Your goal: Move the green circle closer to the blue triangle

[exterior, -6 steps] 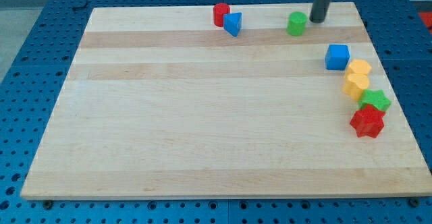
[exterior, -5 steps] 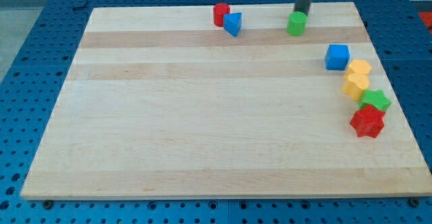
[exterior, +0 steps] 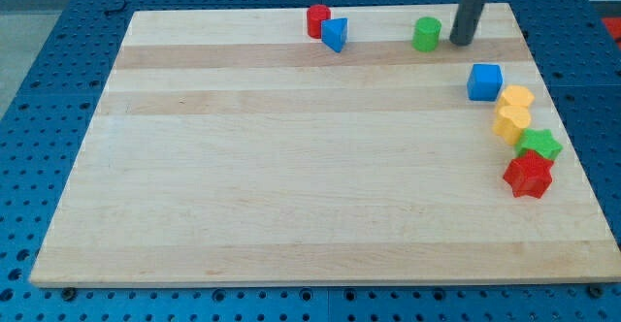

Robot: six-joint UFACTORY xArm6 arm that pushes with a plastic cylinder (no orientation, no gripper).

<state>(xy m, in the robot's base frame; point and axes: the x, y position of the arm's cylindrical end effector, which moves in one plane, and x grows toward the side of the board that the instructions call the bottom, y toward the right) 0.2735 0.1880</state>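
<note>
Camera view shows a pale wooden board (exterior: 291, 167) lying on a blue perforated desk (exterior: 39, 60). The end effector is a plain dark rod with nothing that opens or closes; its tip (exterior: 460, 43) rests on the board near the view's top edge, just to the view's right of the green circle (exterior: 425, 33), with a narrow strip of bare wood visible between them. The green circle stands upright near the top edge, right of centre. The blue triangle (exterior: 335, 34) sits well to its left along the same top band, touching or almost touching the red cylinder (exterior: 317, 20) at its upper left; which of the two cannot be told. Down the view's right side runs a loose column of blocks: a blue cube (exterior: 484, 81) on its own, then two yellow blocks (exterior: 517, 99) (exterior: 511, 122) packed against each other, shape not clearly readable, then a green star (exterior: 539, 144) and a red star (exterior: 529, 175) pressed together at the lower end. The tip stands above and slightly left of the blue cube, apart from it.
</note>
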